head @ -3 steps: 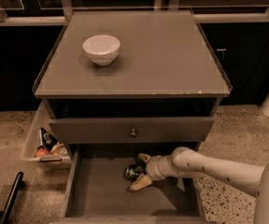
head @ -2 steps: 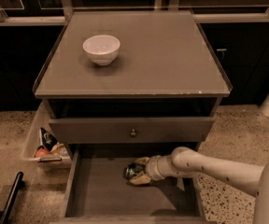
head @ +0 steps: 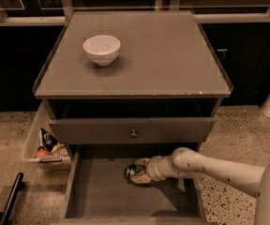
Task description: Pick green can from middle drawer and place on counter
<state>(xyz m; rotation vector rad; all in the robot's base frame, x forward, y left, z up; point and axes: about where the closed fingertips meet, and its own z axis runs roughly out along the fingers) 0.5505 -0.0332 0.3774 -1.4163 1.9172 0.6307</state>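
Lower centre, our gripper sits in the drawer, fingers pinching the can near its floor. Lifting steeply, we could knock the can on the front above, loosening our grip before the counter
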